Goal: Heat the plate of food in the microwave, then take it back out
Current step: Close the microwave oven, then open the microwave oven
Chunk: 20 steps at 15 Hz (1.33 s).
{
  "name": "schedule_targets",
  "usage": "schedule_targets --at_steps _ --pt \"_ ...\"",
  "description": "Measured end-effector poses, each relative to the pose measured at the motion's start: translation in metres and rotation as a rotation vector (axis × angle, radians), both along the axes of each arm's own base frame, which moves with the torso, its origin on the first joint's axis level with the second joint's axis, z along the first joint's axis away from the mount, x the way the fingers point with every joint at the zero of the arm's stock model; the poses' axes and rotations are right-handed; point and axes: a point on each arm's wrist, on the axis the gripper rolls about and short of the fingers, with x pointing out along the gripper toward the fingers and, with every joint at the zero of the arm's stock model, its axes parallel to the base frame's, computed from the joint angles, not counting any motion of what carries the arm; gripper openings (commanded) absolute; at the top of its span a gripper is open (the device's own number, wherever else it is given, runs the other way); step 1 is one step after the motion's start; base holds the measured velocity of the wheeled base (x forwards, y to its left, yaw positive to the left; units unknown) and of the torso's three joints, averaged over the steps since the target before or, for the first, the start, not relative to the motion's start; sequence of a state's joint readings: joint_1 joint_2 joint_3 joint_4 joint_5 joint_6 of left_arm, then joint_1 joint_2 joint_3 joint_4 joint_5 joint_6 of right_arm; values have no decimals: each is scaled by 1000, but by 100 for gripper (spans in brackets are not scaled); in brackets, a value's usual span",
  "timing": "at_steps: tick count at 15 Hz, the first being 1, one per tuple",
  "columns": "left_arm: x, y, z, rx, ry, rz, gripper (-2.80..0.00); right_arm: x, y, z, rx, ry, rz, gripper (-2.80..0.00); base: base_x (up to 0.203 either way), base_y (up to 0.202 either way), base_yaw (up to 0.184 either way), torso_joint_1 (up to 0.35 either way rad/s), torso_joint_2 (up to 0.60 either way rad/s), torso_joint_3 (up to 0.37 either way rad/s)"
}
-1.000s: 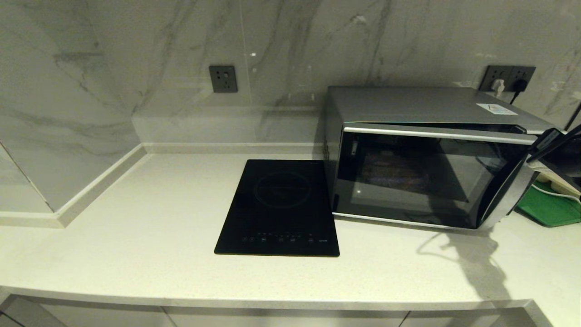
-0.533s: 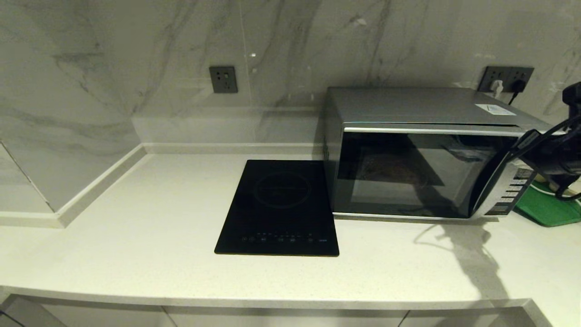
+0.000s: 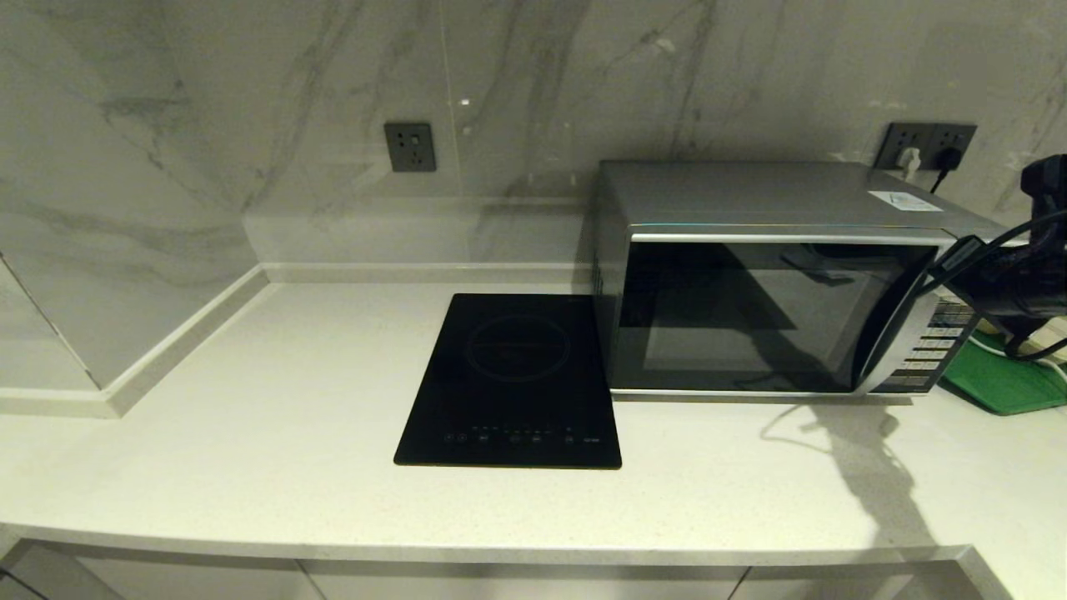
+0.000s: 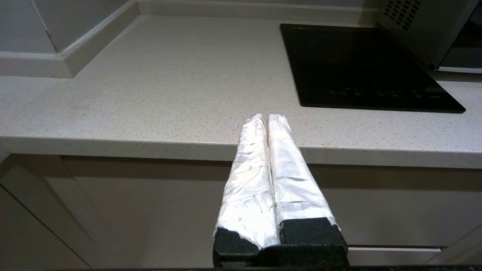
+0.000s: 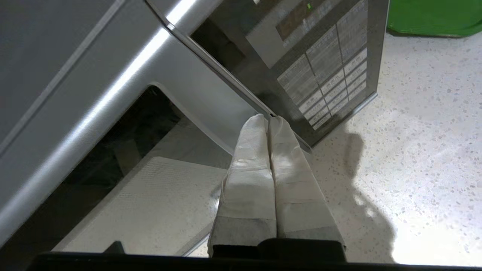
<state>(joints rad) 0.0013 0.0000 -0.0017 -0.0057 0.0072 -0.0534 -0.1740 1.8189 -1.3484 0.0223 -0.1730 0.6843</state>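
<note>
Right at the pressed-together, empty taped tips of the right gripper (image 5: 268, 119), big silver boxy microwave (image 3: 775, 283) with door shut, purple plate unseen, maybe inside; heating and taking out still to do.

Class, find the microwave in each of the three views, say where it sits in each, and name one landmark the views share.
Head view: the microwave stands right of centre, door shut.
Left wrist view: only its vented side corner shows, at the upper right.
Right wrist view: its door and handle fill the left, its keypad the top centre, beyond the shut right gripper.
Shared landmark: the speckled countertop.
</note>
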Motion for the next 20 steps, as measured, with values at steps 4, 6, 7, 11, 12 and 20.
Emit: schedule_targets --at_steps 4,6,7,11,12,20 --pt "0 0 0 0 0 0 -280 -21 3 -8 18 76 18 -280 0 0 0 0 0 0" --pt "0 0 0 -1 0 0 -280 -47 3 -7 72 113 68 -280 0 0 0 0 0 0" --pt "0 0 0 0 0 0 -280 -63 1 -4 118 133 102 -280 0 0 0 0 0 0" --pt "0 0 0 -1 0 0 -280 -132 -43 1 385 171 200 -280 0 0 0 0 0 0" --pt "0 0 0 0 0 0 -280 -148 -56 -6 438 171 231 -280 0 0 0 0 0 0" --pt "0 0 0 0 0 0 -280 -178 -146 -143 617 171 515 -280 0 0 0 0 0 0"
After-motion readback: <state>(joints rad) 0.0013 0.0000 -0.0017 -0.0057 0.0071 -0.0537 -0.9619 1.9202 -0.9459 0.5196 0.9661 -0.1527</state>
